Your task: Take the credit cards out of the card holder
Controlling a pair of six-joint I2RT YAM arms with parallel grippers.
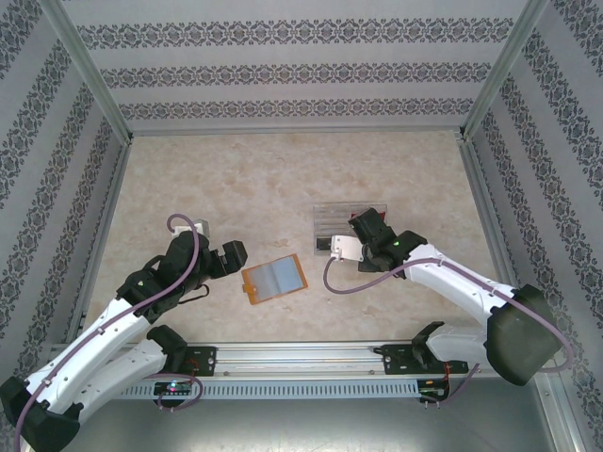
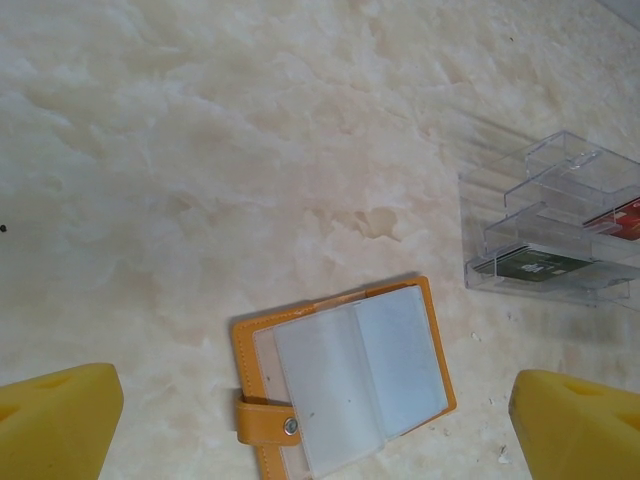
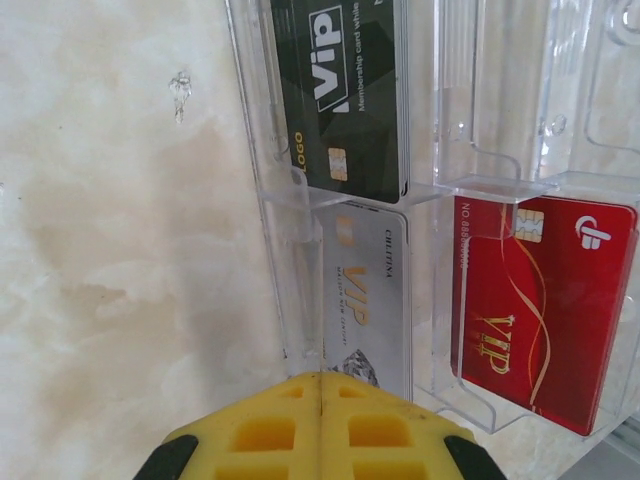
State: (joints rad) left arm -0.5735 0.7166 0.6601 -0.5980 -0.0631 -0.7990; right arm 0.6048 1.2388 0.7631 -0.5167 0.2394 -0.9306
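Note:
The card holder (image 1: pixel 274 278) (image 2: pixel 340 375), orange-tan with grey translucent pockets, lies open on the table in front of the arms. Its pockets look empty. My left gripper (image 1: pixel 234 255) (image 2: pixel 318 428) hovers above it, open, its yellow fingers (image 2: pixel 55 420) wide to either side. A pale silver credit card (image 3: pixel 378 285) lies in the near compartment of a clear tray (image 3: pixel 268 190) (image 1: pixel 330 215). My right gripper (image 1: pixel 356 232) (image 3: pixel 320 400) is shut, its tips over that card's near end, with nothing showing between them.
The tray (image 2: pixel 540 195) also holds a black card (image 3: pixel 345 100) (image 2: pixel 530 266) and a red card (image 3: pixel 540 300) (image 2: pixel 620 218). Patterned walls with metal posts enclose the table. A metal rail runs along the near edge at the arm bases (image 1: pixel 301 358).

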